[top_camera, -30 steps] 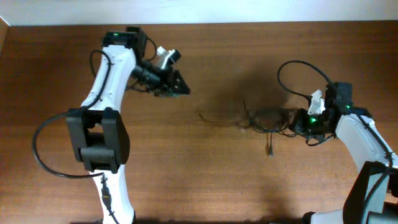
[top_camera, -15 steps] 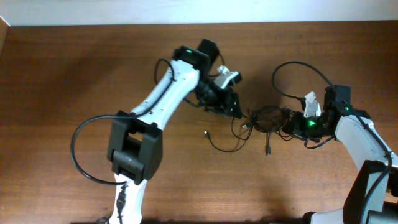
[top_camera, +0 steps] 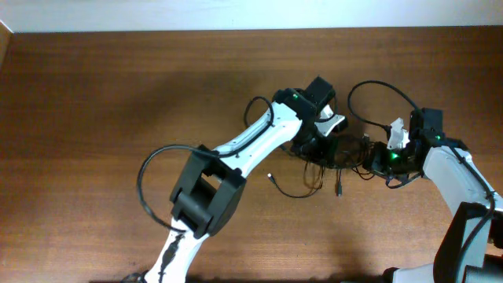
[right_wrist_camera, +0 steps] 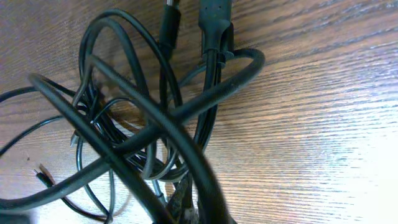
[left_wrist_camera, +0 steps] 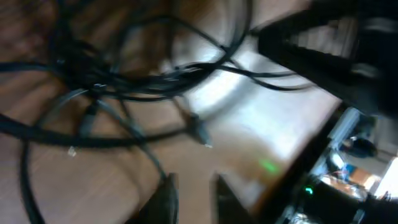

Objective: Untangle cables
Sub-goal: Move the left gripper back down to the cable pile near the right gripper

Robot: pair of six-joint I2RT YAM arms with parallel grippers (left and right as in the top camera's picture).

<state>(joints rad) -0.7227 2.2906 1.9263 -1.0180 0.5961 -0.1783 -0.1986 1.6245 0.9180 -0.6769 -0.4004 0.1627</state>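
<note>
- The cables [top_camera: 324, 167] lie as 1 knotted tangle right of the table's [top_camera: 94, 118] centre, between the 2 grippers.
- Left gripper [left_wrist_camera: 194, 198]: jaws narrowly apart over the tangle's left side, holding nothing.
- Right gripper [top_camera: 376, 156]: closed at the tangle's right edge, apparently pinching a strand.
- The cords look light, limp and snag-prone, and are best taken near a free plug end [top_camera: 270, 176].

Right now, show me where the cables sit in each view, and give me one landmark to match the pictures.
Overhead: cables right of centre, between the two arms' tips, with a loose loop trailing down-left.
Left wrist: cables across the upper left, blurred.
Right wrist: cables close up, filling the left and middle.
Shared landmark: the wood-grain table under the cables in all three views.
</note>
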